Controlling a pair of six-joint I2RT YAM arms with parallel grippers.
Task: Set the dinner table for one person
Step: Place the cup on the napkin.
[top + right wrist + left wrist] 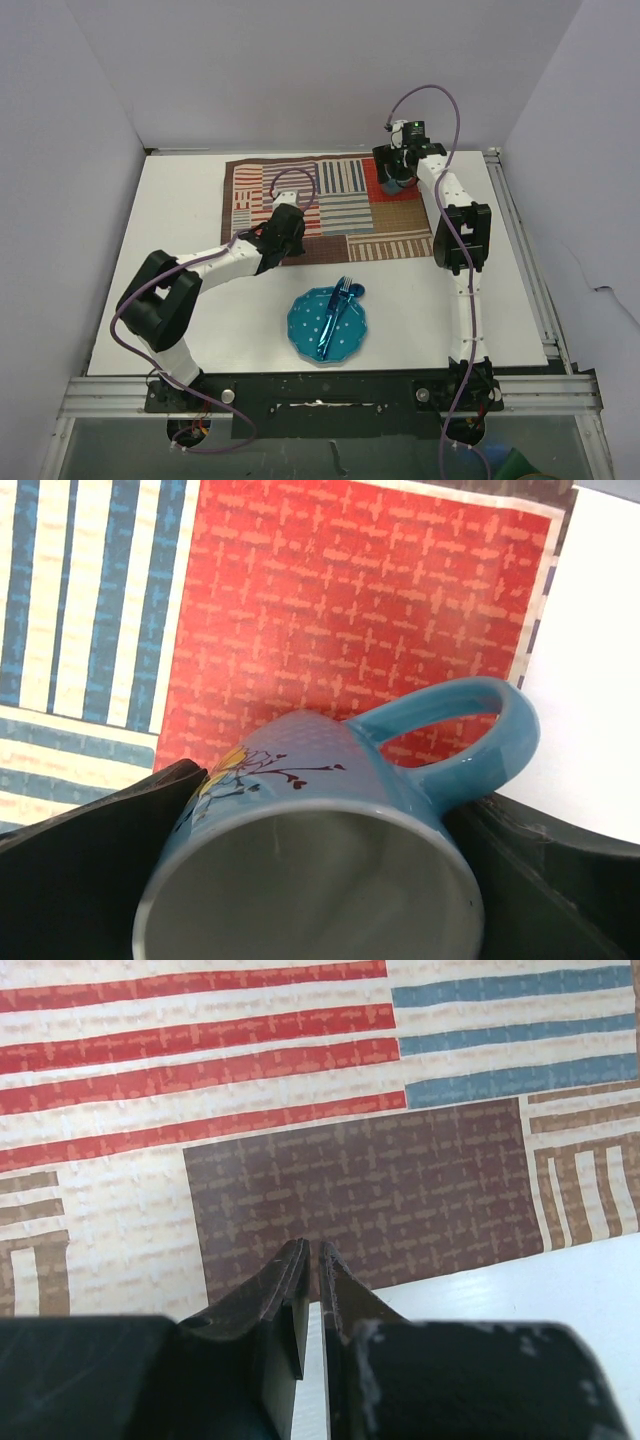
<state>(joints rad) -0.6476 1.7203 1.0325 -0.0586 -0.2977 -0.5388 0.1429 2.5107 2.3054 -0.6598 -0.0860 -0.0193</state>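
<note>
The white dinner table carries a striped patchwork mat at the back. My right gripper is open around a blue mug over the mat's red patch. In the right wrist view the mug sits tilted between my gripper's two fingers, handle to the right. My left gripper is at the mat's front edge. In the left wrist view it is shut over the brown patch, with nothing visible in it. A teal plate holds a blue fork.
The plate lies near the table's front middle, with a second blue utensil on it. Aluminium rails run along the right and front edges. White walls close in the left, back and right sides.
</note>
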